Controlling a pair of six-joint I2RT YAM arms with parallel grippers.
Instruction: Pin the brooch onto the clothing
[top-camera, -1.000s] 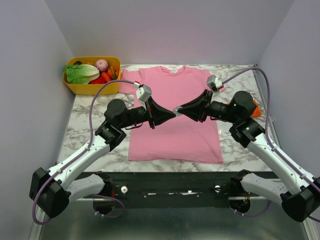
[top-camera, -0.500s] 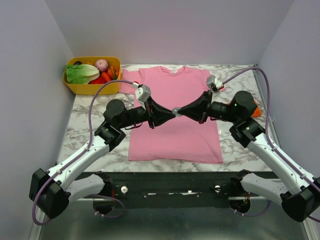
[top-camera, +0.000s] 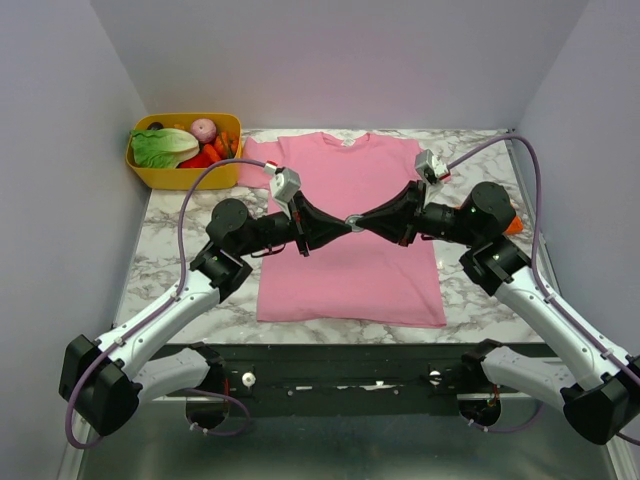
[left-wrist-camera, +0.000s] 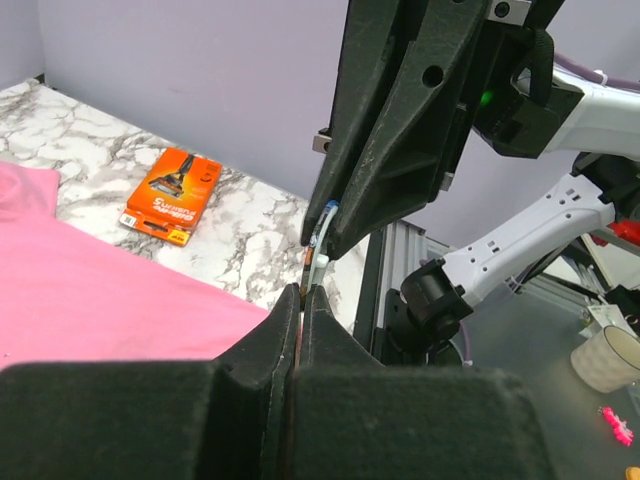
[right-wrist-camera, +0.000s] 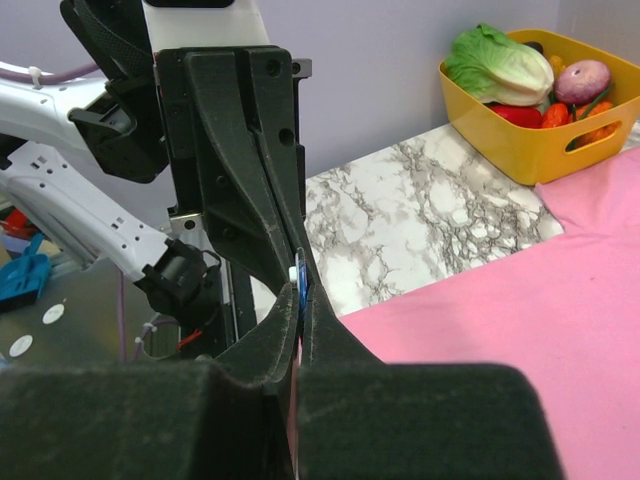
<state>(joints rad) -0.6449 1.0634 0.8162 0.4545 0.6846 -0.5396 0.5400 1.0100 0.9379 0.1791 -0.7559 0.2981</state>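
Your left gripper (left-wrist-camera: 303, 300) has its matte black wedge fingers (left-wrist-camera: 262, 335) clenched flush, with no gap at the seam. Your right gripper (right-wrist-camera: 300, 305) is nipped onto the brooch (right-wrist-camera: 298, 282), which shows there only as a thin bluish-white sliver, edge-on between the pads. In the left wrist view that sliver runs from the right tips down to the left seam, and you cannot tell whether the left fingers hold it. Only the overhead view shows the brooch as a tiny round greyish disc, caught where the two noses meet tip to tip at frame centre, over the chest of the T-shirt (top-camera: 350, 275). The shirt is pink, smooth cotton, spread flat on the veined marble table (top-camera: 170, 255). The left wrist view shows an orange card packet (left-wrist-camera: 170, 195) on the marble at upper left. The right wrist view brings up the glossy yellow basket (right-wrist-camera: 520, 135) with leafy lettuce (right-wrist-camera: 495, 62) at upper right.
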